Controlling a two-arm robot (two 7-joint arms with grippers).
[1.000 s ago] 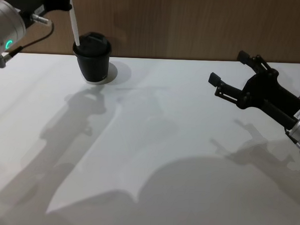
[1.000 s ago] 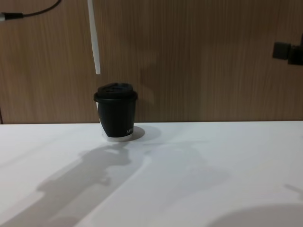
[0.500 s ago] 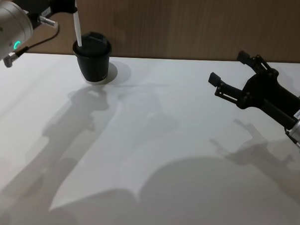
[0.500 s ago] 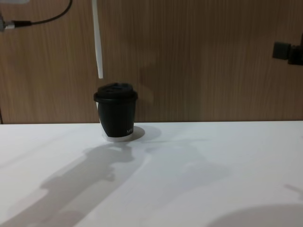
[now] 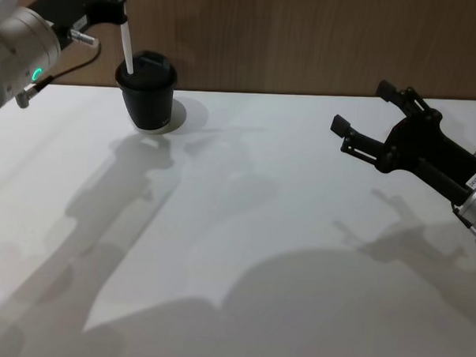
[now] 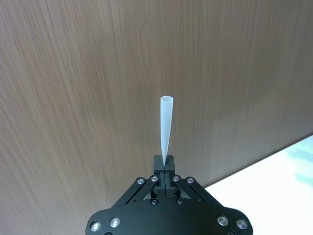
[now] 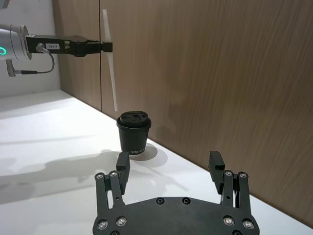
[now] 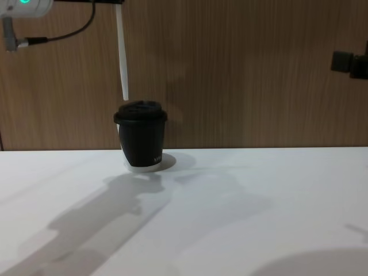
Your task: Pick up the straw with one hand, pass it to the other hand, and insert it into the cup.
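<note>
Pickup and handover look done: the left tool (image 5: pixel 112 12), clenched on the straw (image 5: pixel 126 51), holds it upright just above the cup (image 5: pixel 149 94) at the bench's (image 5: pixel 259 227) far left, so only insertion remains, while the right tool (image 5: pixel 361 107) hangs released at the right.

A white table (image 5: pixel 285 196) — shadowed in places — backed by a brown wood-panelled wall (image 5: pixel 307 39).

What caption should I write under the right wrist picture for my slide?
Left gripper holds the white straw upright, tip near the lidded black cup; right gripper hangs open.
</note>
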